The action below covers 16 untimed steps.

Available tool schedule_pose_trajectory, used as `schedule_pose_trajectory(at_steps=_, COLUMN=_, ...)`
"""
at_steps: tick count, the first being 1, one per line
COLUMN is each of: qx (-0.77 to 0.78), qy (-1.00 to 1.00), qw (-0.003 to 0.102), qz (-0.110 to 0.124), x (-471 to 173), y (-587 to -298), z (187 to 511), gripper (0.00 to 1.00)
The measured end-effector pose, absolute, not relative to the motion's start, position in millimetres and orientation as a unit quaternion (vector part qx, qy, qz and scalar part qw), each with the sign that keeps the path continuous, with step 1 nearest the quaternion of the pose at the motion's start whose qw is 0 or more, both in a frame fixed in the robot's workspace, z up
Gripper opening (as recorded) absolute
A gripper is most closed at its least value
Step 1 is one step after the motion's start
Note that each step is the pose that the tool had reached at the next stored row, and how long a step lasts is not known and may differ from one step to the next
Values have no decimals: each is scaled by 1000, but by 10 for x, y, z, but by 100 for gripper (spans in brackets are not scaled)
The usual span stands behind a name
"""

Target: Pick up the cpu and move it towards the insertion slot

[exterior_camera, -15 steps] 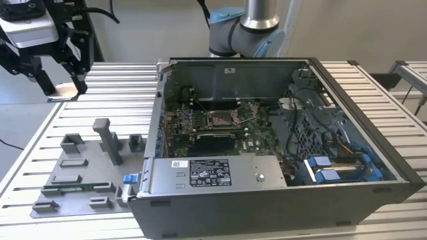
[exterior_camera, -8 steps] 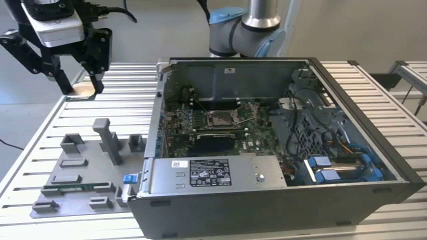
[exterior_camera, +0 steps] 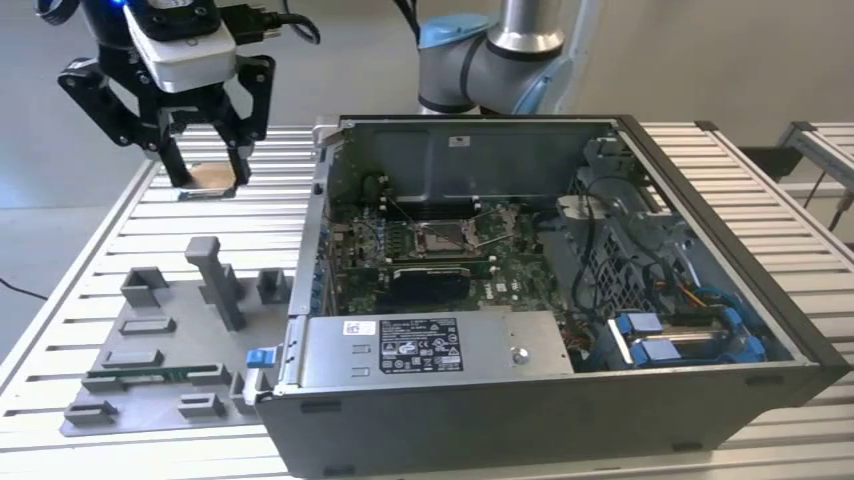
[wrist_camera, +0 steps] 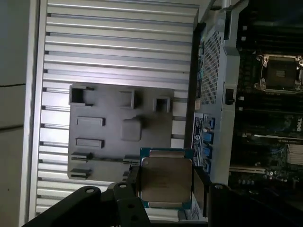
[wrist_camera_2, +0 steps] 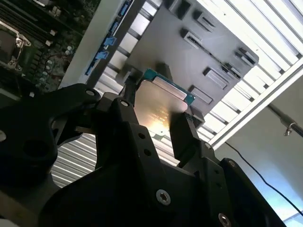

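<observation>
My gripper (exterior_camera: 207,172) hangs over the slatted table at the exterior view's left, shut on the cpu (exterior_camera: 210,177), a small flat tan-and-silver chip held by its edges. In both wrist views the cpu (wrist_camera_2: 158,106) (wrist_camera: 165,177) sits between the two black fingers (wrist_camera_2: 184,135), metal top facing the cameras, teal rim showing. The insertion slot (exterior_camera: 441,237), a square socket with a silver frame, lies on the motherboard inside the open computer case, well off to the exterior view's right of the gripper. The same slot (wrist_camera: 279,73) appears in the first wrist view.
A grey fixture plate (exterior_camera: 160,350) with raised holders lies on the table, with a green memory stick (exterior_camera: 154,377) on it. The case wall (exterior_camera: 318,230) stands between gripper and motherboard. The arm's base (exterior_camera: 494,50) rises behind the case. Cables and blue drive bays (exterior_camera: 667,335) fill the case's right side.
</observation>
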<state>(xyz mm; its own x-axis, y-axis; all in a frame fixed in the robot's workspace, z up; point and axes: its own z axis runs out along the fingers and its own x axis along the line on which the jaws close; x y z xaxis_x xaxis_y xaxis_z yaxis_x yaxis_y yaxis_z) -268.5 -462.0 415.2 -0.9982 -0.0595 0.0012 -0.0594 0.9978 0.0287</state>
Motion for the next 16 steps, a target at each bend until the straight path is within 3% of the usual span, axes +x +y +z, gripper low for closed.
schedule_pose_trajectory(at_steps=16, qx=30, qy=-999, qw=1, qz=-14, x=-2008, y=-4580, z=4152, gripper=0)
